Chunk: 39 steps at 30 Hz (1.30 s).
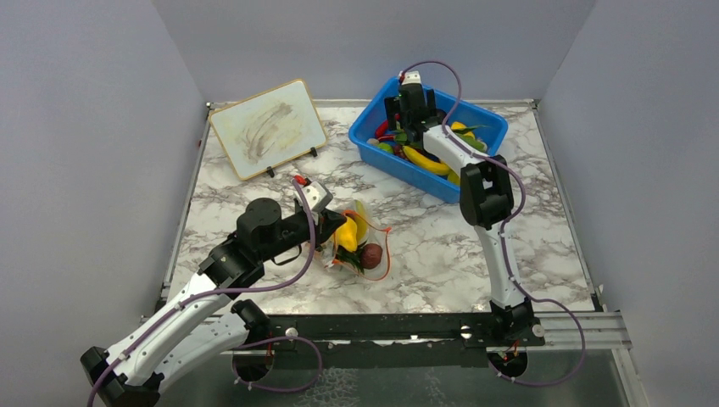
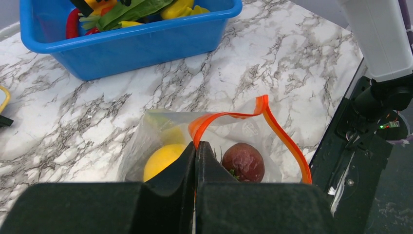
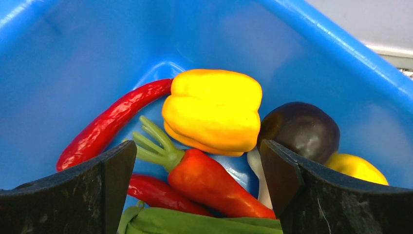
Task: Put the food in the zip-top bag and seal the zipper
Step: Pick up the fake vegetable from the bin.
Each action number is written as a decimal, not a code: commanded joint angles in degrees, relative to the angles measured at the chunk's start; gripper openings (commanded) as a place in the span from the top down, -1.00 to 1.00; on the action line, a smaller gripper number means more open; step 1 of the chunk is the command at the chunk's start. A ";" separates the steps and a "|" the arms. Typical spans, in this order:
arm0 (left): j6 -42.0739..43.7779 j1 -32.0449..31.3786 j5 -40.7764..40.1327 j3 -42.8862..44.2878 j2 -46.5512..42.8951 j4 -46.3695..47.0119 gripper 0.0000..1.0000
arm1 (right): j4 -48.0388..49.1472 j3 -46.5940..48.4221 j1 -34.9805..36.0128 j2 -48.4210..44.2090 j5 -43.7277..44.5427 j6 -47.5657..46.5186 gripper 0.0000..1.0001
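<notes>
step: fetching food (image 3: 214,109) | left gripper (image 2: 196,163) pinches zipper (image 2: 287,141), holds zip-top bag (image 2: 146,131) mouth open on table (image 1: 441,254) | right gripper (image 3: 197,146) spread wide over carrot (image 3: 209,183) in blue bin (image 3: 73,48) | next: lower, close on carrot, carry to bag

Bright, even, diffuse light falls from above in the top view. The marble table (image 1: 441,246) carries only faint, soft-edged shadows beside the arms, and the pale walls are lit flat. That view is sharp throughout.

In the left wrist view the left claw (image 2: 196,146) is a near-black, underexposed mass with little surface detail. A pale sheen on the zip-top bag (image 2: 156,131) hazes what lies inside. The blue bin (image 2: 131,44) behind it is crisp and saturated.

In the right wrist view the right claw (image 3: 197,146) looks dark, grainy and slightly soft. The yellow pepper (image 3: 214,109) shows broad soft highlights, the dark round fruit (image 3: 299,129) a dull gleam, and the bin's far wall blurs.
</notes>
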 commanded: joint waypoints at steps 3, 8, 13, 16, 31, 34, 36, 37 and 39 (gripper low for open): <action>0.04 0.28 0.91 -0.65 -1.10 1.37 1.00 | 3.18 3.72 -0.53 4.01 4.31 0.95 -1.00; 0.03 0.42 0.87 -0.56 -0.92 1.44 1.00 | 2.92 8.38 -0.62 8.48 8.61 0.05 -1.00; 0.00 0.60 0.97 -0.57 -0.67 1.45 1.00 | 5.55 9.07 -0.66 10.28 11.62 -0.91 -1.00; 0.04 0.64 1.23 -0.55 -0.56 1.46 1.00 | 6.69 8.97 -0.94 10.83 11.49 -1.76 -1.00; 0.18 0.86 0.91 -0.74 -0.86 1.51 1.00 | 10.41 4.83 -1.76 6.59 1.02 -4.89 -0.28; 0.18 0.86 0.74 -0.94 -0.78 1.20 1.00 | 7.67 6.55 -1.75 4.27 -3.02 -4.52 -0.19; -0.03 0.86 0.57 -1.14 -0.95 1.25 1.00 | 8.50 4.92 -1.72 1.71 -4.73 -4.32 -0.14; -0.04 0.86 0.54 -1.17 -0.99 1.28 1.00 | 9.07 3.84 -1.70 0.51 -5.15 -4.14 -0.12; 0.00 0.86 0.36 -1.02 -0.98 1.21 1.00 | 9.23 2.33 -1.74 -1.41 -5.62 -3.92 -0.09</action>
